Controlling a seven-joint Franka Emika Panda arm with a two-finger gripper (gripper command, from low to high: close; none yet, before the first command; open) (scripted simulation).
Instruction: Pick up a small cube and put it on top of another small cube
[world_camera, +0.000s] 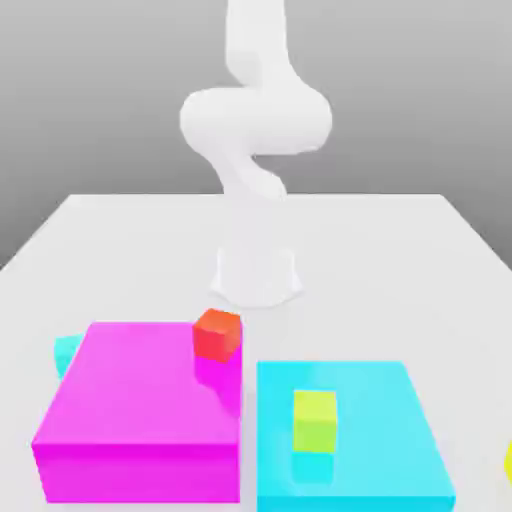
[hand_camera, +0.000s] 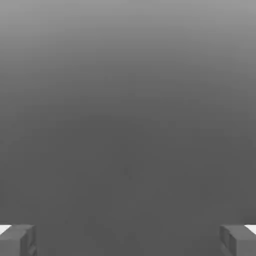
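The white table (world_camera: 130, 225) under a grey backdrop carried the task unstarted — the gripper (hand_camera: 128, 240) stood released, fingers (hand_camera: 17, 240) wide apart on nothing, while the small cube (world_camera: 508, 462), bright yellow, lay at four o'clock by the exterior view's right edge.

Two flat blocks, magenta (world_camera: 140, 400) and cyan (world_camera: 350, 430); four small cubes: red (world_camera: 216, 334), lime (world_camera: 314, 420), yellow (world_camera: 508, 462), cyan.

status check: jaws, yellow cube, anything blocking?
Gripper jaws wide apart, holding nothing. Small yellow cube at the exterior view's right edge, untouched. Red cube on magenta block, lime cube on cyan block; none blocking.
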